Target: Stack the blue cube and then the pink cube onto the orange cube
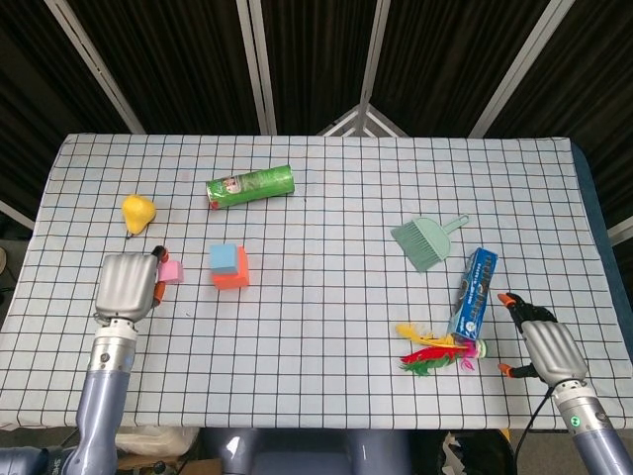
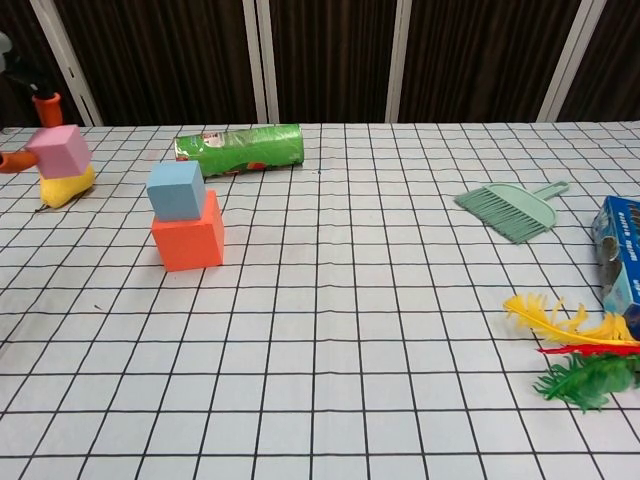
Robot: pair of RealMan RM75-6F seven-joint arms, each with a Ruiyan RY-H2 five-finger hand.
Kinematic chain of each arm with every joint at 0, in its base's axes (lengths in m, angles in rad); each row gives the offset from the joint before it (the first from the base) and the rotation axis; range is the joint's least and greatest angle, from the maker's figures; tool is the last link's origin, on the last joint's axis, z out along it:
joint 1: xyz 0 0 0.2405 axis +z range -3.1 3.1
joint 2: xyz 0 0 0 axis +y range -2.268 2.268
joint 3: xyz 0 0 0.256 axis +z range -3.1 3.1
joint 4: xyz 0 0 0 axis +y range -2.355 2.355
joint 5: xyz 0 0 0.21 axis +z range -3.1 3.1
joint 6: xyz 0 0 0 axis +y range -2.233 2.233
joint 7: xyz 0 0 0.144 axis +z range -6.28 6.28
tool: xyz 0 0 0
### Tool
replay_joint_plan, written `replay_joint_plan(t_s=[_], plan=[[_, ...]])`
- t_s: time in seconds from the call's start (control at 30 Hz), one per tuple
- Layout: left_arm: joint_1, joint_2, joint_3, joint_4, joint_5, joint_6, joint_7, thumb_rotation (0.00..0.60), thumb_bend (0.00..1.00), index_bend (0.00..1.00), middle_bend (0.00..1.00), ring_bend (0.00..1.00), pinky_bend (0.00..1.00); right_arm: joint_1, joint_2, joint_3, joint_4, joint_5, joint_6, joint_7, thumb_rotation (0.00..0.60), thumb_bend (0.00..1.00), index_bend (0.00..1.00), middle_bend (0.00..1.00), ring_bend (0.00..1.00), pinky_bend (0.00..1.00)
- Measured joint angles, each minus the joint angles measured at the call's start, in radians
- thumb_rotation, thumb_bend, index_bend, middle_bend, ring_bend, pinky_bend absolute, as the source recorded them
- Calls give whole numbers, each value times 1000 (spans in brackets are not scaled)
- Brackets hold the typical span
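Note:
The blue cube (image 1: pixel 226 259) (image 2: pixel 176 189) sits on top of the orange cube (image 1: pixel 233 279) (image 2: pixel 188 238), left of the table's middle. My left hand (image 1: pixel 128 284) holds the pink cube (image 1: pixel 170 270) (image 2: pixel 58 149) up in the air, to the left of the stack and above table height. In the chest view only its orange fingertips (image 2: pixel 45 106) show at the left edge. My right hand (image 1: pixel 547 347) rests near the front right corner, holding nothing, fingers apart.
A green can (image 1: pixel 250 186) lies behind the stack and a yellow pear (image 1: pixel 137 212) sits far left. On the right are a green dustpan brush (image 1: pixel 426 240), a blue box (image 1: pixel 474 293) and a feather shuttlecock (image 1: pixel 436 350).

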Motion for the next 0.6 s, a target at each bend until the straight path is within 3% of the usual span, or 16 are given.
replay_joint_plan(t_s=[0.27, 0.6], plan=[[-115, -104, -81, 80, -128, 37, 64, 600, 412, 439, 956, 780, 721, 2, -2, 2, 4, 10, -5, -1, 600, 189, 54, 94, 159, 149], [-182, -157, -86, 131, -180, 57, 79, 600, 411, 440, 956, 780, 720, 1, -1, 1, 3, 8, -2, 0, 600, 190, 54, 94, 159, 149]])
